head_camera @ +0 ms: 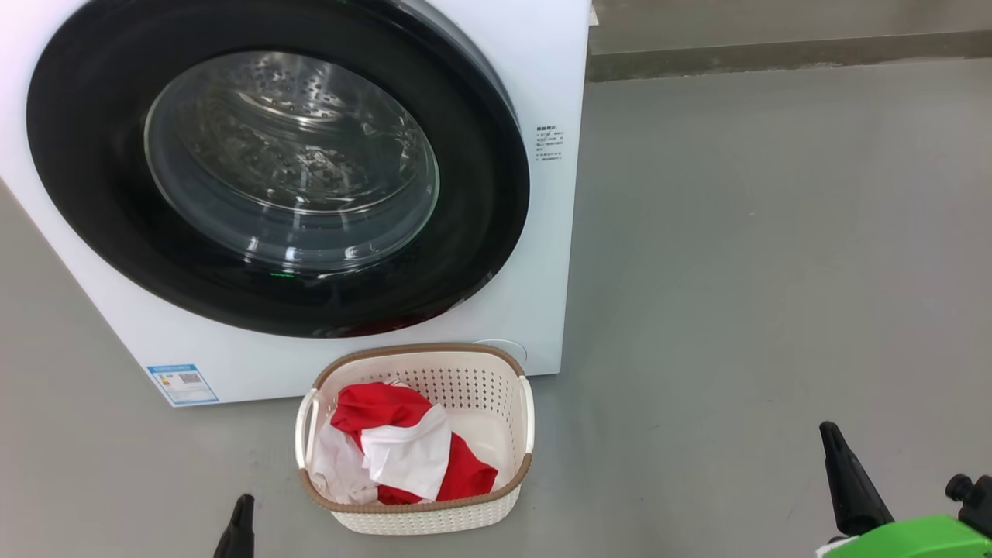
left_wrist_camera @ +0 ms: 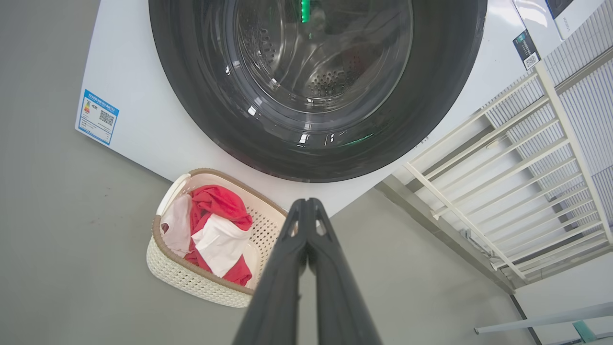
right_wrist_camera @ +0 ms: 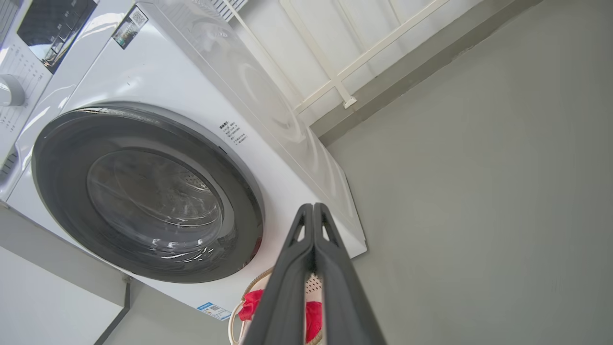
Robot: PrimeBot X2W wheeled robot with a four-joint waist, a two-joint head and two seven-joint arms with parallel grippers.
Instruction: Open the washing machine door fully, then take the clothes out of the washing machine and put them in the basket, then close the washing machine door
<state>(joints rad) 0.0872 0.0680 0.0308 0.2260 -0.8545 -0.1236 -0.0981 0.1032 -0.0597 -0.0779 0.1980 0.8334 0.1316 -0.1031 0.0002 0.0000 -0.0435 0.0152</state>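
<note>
The white washing machine (head_camera: pixel 542 256) stands on the floor, and its black-rimmed door (head_camera: pixel 473 225) lies flush against the front, glass window (head_camera: pixel 291 159) showing the steel drum. In front sits the cream basket (head_camera: pixel 418 515) with the red and white clothes (head_camera: pixel 403 446) inside. My left gripper (head_camera: pixel 240 515) is low at the left of the basket, shut and empty; its wrist view shows the pressed fingertips (left_wrist_camera: pixel 306 203) before the door (left_wrist_camera: pixel 201 96) and basket (left_wrist_camera: pixel 191 282). My right gripper (head_camera: pixel 833 434) hovers at the lower right, shut (right_wrist_camera: pixel 312 207), holding nothing.
Grey floor (head_camera: pixel 775 271) stretches open to the right of the machine. A white railing (left_wrist_camera: pixel 527 182) and wall base (head_camera: pixel 775 58) run behind. A blue label (head_camera: pixel 182 384) marks the machine's lower front corner.
</note>
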